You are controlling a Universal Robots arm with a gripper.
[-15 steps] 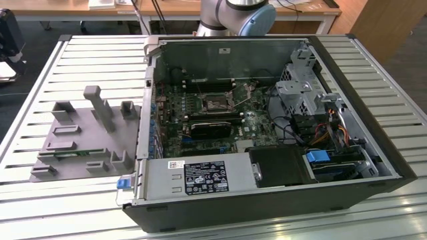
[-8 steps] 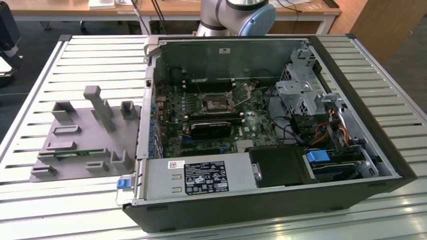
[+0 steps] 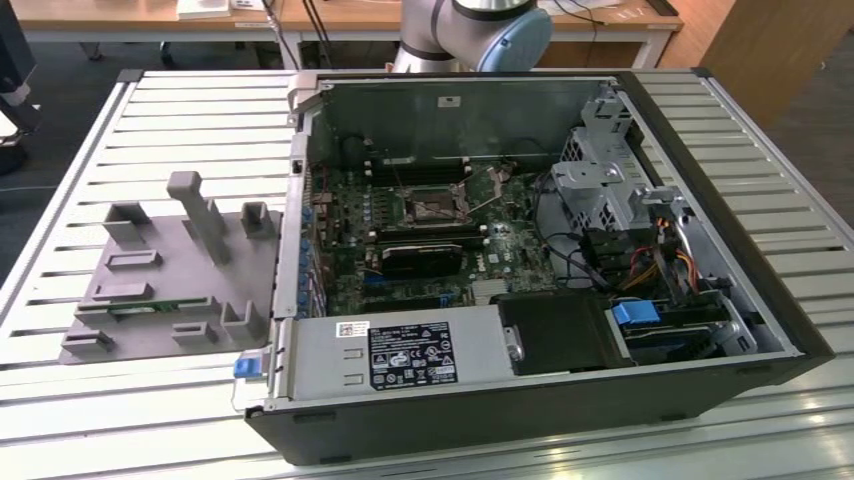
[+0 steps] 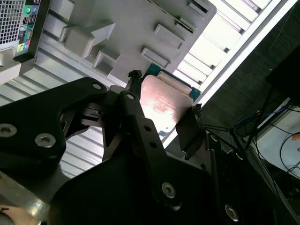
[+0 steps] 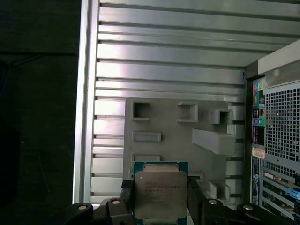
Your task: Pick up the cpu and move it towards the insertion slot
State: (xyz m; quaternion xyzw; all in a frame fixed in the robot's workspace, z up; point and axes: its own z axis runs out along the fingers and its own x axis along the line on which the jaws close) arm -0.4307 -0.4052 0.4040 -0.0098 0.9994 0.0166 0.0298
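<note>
The cpu (image 5: 161, 187), a thin square chip with a silvery top and a green edge, sits between my gripper's (image 5: 161, 199) two black fingers (image 5: 125, 194), one against each side. It hangs above the grey fixture plate (image 5: 178, 131) on the slatted table. In the second wrist view the cpu (image 4: 161, 105) shows from a slant, clamped in the gripper (image 4: 164, 96) with the fixture plate (image 4: 140, 28) beyond it. The insertion slot (image 3: 430, 208), a square socket with a metal frame, lies on the motherboard inside the open computer case (image 3: 694, 330), to the exterior view's right of the fixture plate (image 3: 160, 270).
The fixture plate carries raised grey blocks (image 3: 200, 215). The case's rear panel (image 5: 276, 131) stands beside it. Inside the case are a grey power-supply box (image 3: 394, 360), a black finned block (image 3: 427, 258), a metal drive cage (image 3: 607, 185) and cables. The table edge (image 5: 84, 93) runs beside a dark floor.
</note>
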